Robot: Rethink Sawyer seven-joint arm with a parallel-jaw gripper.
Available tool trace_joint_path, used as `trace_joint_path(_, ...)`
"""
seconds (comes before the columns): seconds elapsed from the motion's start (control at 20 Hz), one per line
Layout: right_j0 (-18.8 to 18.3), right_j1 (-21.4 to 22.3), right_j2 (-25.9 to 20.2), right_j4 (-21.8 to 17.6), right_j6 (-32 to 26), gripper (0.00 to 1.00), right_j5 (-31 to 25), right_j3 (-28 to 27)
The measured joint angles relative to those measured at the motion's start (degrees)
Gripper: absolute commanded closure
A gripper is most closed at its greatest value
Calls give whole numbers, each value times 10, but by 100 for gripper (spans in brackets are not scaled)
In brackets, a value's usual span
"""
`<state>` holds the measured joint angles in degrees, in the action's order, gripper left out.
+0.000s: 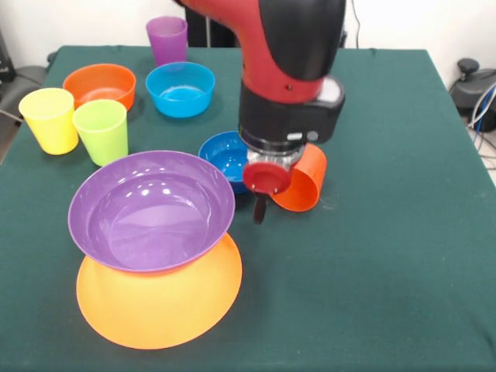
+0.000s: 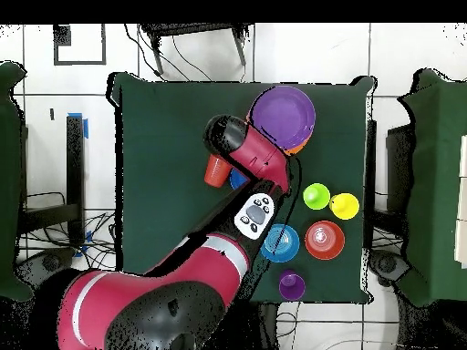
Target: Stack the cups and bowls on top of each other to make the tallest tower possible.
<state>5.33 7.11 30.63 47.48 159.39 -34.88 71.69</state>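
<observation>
A green table (image 1: 403, 256) seen from the front. Nearest the viewer sits a very large yellow-orange bowl (image 1: 159, 306), with a wide purple bowl (image 1: 151, 208) resting on top of it, open side up and tilted a little.

Just behind and to the right, the red and black robot arm (image 1: 291, 70) reaches down to the gripper (image 1: 262, 203). An orange-red cup (image 1: 304, 180) lies tipped on its side behind the gripper, not touching it, its mouth facing the viewer and slightly left. One dark finger (image 1: 260, 209) hangs below; the gripper is not pinching the cup, but whether it is spread apart cannot be told. A dark blue bowl (image 1: 225, 155) sits just left of the gripper, behind the purple bowl.

Farther back on the left stand a lime green cup (image 1: 101, 130) and a yellow cup (image 1: 49, 119), side by side. Behind them are a small orange bowl (image 1: 99, 85) and a light blue bowl (image 1: 180, 88). Farthest back stands a purple cup (image 1: 167, 39).
</observation>
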Motion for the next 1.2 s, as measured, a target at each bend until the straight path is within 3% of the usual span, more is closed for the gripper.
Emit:
trace_joint_path(0.4, -1, 42, -3, 0, 0, 0, -21, 21)
trace_joint_path(0.85, -3, 54, -11, 0, 0, 0, -22, 26)
trace_joint_path(1.1, -17, 54, -19, -2, 0, 0, -64, 24)
trace_joint_path(1.2, -33, 54, -26, -10, 0, 0, -115, 20)
